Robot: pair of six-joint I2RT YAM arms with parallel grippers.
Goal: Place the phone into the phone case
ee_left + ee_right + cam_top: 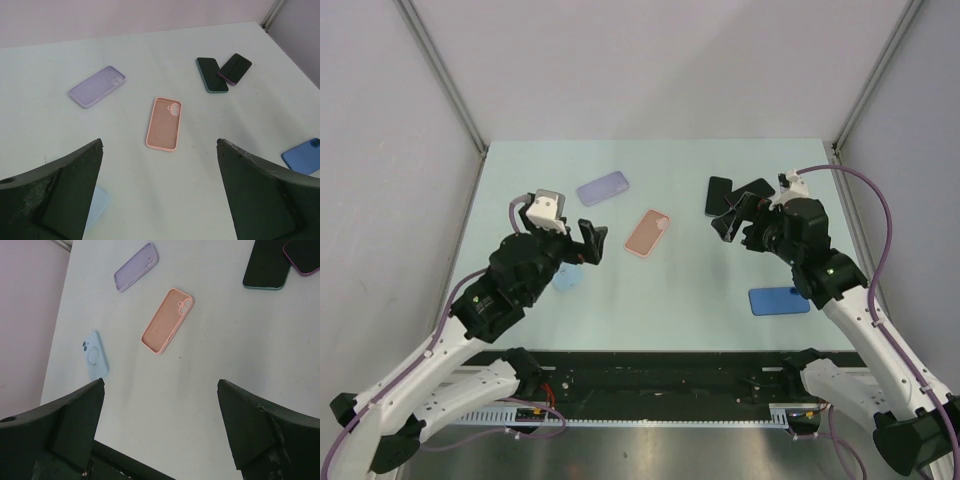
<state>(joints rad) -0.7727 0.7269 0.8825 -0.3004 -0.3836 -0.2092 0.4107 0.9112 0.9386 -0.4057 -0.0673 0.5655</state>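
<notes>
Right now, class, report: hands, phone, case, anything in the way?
Left hand open, right hand open, both empty. Pink case mid-table, hollow up. Dark phones far right. Path clear.

Overhead view faces down; both wrist views share the pink case (164,124).

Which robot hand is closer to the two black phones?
Right. The right gripper is right by the black phones; the left gripper sits far across, beyond the pink case.

matt pink case (164,123), glossy black phone (212,74)
</notes>
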